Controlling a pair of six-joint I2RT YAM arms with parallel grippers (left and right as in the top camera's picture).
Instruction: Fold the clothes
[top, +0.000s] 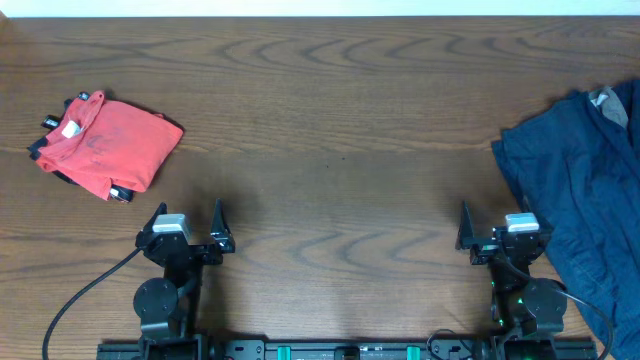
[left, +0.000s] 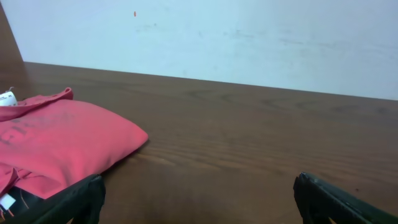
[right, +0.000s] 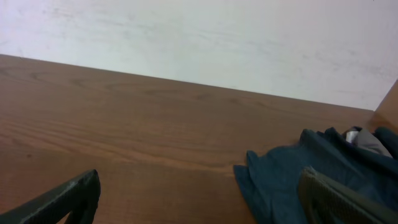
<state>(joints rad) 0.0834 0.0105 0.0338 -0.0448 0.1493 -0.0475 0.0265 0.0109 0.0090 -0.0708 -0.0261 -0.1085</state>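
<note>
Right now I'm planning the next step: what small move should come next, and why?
Probably reach the right pincer toward the left edge of the navy garment to drag it to mid-table. It lies crumpled and unfolded at the table's right side, while the red shirt sits folded at left. The right pincer is open, empty and nearest; the left pincer is open too.
</note>
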